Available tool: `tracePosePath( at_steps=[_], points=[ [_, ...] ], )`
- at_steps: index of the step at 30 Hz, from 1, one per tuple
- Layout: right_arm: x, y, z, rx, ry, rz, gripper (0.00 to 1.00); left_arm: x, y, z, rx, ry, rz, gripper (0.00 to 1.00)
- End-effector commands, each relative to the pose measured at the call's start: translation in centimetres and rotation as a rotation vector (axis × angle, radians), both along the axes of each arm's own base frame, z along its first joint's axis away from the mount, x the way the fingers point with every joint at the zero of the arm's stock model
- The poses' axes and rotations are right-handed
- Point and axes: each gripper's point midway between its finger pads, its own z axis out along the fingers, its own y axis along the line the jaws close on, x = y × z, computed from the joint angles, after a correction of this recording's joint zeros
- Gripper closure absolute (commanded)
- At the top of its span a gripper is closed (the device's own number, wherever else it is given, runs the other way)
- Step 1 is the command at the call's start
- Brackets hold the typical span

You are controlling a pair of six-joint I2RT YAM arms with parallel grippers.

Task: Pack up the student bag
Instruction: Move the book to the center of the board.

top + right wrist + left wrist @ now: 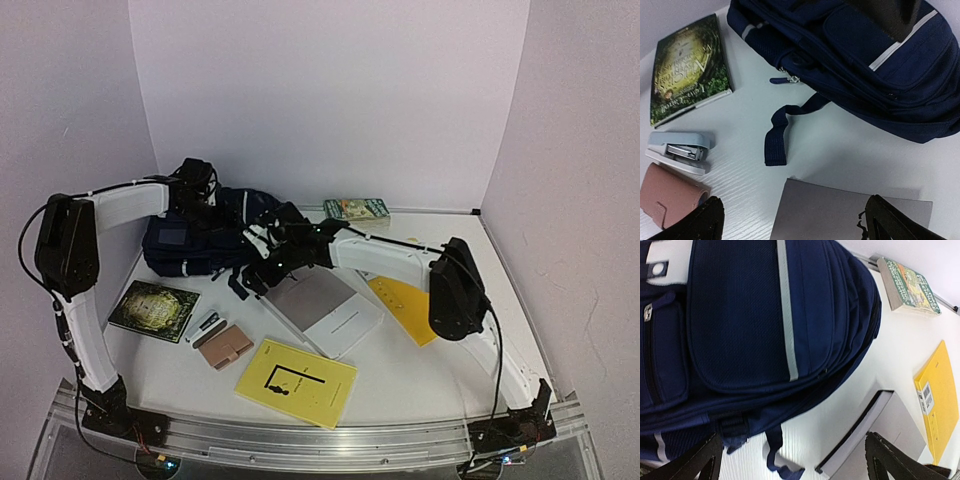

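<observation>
White table [425, 385]: student bag [185, 245] near grey notebook [840, 215], stapler [680, 150], perhaps wallet [667, 197]; left pincer [792, 452], right pincer [792, 215] wide, empty.

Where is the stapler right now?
In the top view the stapler lies left of centre, between the green book and the pink wallet.

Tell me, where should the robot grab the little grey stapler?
Probably pinch the small grey stapler across its long narrow sides, near the middle, coming straight down from above. It lies flat on the white table, with the pink case close beside it.
</observation>
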Motion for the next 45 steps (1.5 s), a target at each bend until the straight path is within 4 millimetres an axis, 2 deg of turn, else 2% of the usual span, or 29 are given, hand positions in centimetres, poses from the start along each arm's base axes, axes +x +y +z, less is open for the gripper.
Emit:
tracePosePath(
  at_steps=[1, 5, 8, 11, 13, 18, 25, 33, 37, 41, 45],
  points=[
    [2.0, 0.4, -0.6, -0.047, -0.103, -0.049, 0.02, -1.2, 0.8, 2.6, -0.038, -0.04, 0.033, 0.0],
    [1.7, 0.1, -3.7, -0.106, -0.087, -0.024, 0.02, -1.8, 1.2, 2.6, -0.032, -0.04, 0.04, 0.0],
    [1.0, -0.9, -5.9, -0.169, -0.069, 0.004, 0.02, -2.0, 1.3, 2.5, -0.028, -0.031, 0.041, 0.0],
    [0.3, -2.1, -7.5, -0.239, -0.059, 0.031, 0.02, -2.0, 1.2, 2.3, -0.027, -0.026, 0.029, 0.0],
    [-0.2, -3.0, -8.1, -0.286, -0.055, 0.05, 0.07, -1.9, 1.0, 2.0, -0.024, -0.02, 0.012, 0.01],
    [-1.0, -6.2, -8.9, -0.388, -0.056, 0.07, 0.16, -1.2, 0.3, 1.2, -0.005, 0.001, -0.042, 0.03],
    [-1.7, -11.7, -9.5, -0.446, 0.025, 0.041, 0.18, 0.8, -1.0, 0.1, 0.016, 0.012, -0.112, 0.07],
    [-2.6, -18.3, -10.1, -0.451, 0.154, -0.05, 0.18, 4.3, -3.0, -1.2, 0.071, 0.002, -0.163, 0.0],
    [-3.0, -20.9, -10.0, -0.442, 0.188, -0.092, 0.18, 6.3, -4.4, -2.7, 0.136, 0.003, -0.177, 0.0],
    [-3.5, -23.9, -9.9, -0.444, 0.221, -0.13, 0.17, 8.4, -4.5, -3.9, 0.174, 0.01, -0.142, 0.0],
    [-4.0, -27.2, -9.6, -0.449, 0.252, -0.173, 0.16, 9.4, -5.6, -5.4, 0.173, 0.01, -0.16, 0.02]
  ],
)
